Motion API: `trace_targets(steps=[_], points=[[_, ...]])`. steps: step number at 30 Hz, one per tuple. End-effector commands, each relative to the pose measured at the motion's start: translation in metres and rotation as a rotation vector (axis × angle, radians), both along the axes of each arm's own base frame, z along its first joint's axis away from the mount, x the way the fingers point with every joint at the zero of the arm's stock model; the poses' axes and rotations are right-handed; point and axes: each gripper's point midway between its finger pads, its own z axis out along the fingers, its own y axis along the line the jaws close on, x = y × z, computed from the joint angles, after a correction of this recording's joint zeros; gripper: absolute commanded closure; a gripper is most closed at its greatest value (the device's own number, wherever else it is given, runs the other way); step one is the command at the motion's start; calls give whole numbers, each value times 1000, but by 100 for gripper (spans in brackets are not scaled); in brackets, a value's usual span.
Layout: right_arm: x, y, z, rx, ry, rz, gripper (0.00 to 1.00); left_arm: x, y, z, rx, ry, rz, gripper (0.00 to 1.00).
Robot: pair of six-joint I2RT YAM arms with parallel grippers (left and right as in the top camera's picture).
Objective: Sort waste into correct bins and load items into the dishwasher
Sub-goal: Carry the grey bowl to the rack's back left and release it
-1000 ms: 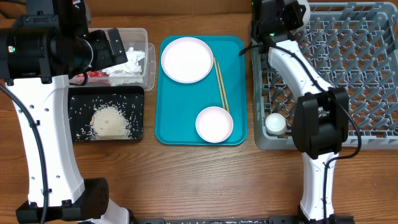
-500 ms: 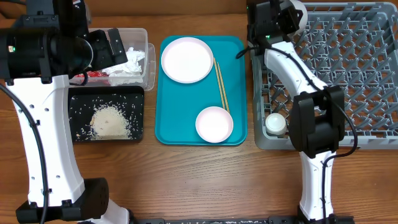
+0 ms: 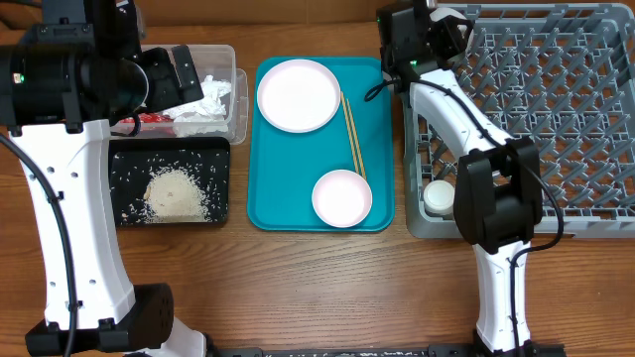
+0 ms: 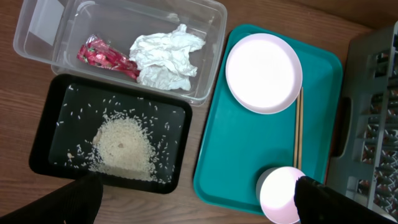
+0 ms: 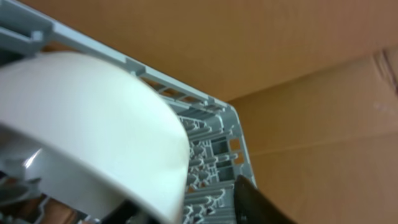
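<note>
A white bowl (image 5: 93, 124) is seen against the dish rack (image 3: 556, 119) corner, the jaws of the right gripper (image 3: 412, 42) being hidden behind its wrist, while the left gripper (image 4: 199, 196) is held spread-jawed above the clear tub (image 4: 37, 46).

The teal tray (image 3: 298, 183) is seen downward from overhead and from the left wrist. The rack (image 5: 214, 130) is framed closely from the right wrist.

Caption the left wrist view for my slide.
Napkin and wrapper in clear tub, rice on black tray, plate, chopsticks, bowl on teal tray.
</note>
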Motion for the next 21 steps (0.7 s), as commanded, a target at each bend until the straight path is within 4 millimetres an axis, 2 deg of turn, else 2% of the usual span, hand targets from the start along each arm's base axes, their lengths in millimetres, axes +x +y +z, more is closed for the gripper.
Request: trace_targets(steps=[1,11,18,21], points=[[-2,20,0,-4,-11,23,51,1,3,0,22,-1,-7,0],[-8,65,2,-9,-17,93,35,1,3,0,22,-1,-7,0],[-8,76,6,6,-39,110,26,1,3,0,22,-1,-7,0],[-8,76,21,45,-93,97,23,1,3,0,22,-1,-7,0]])
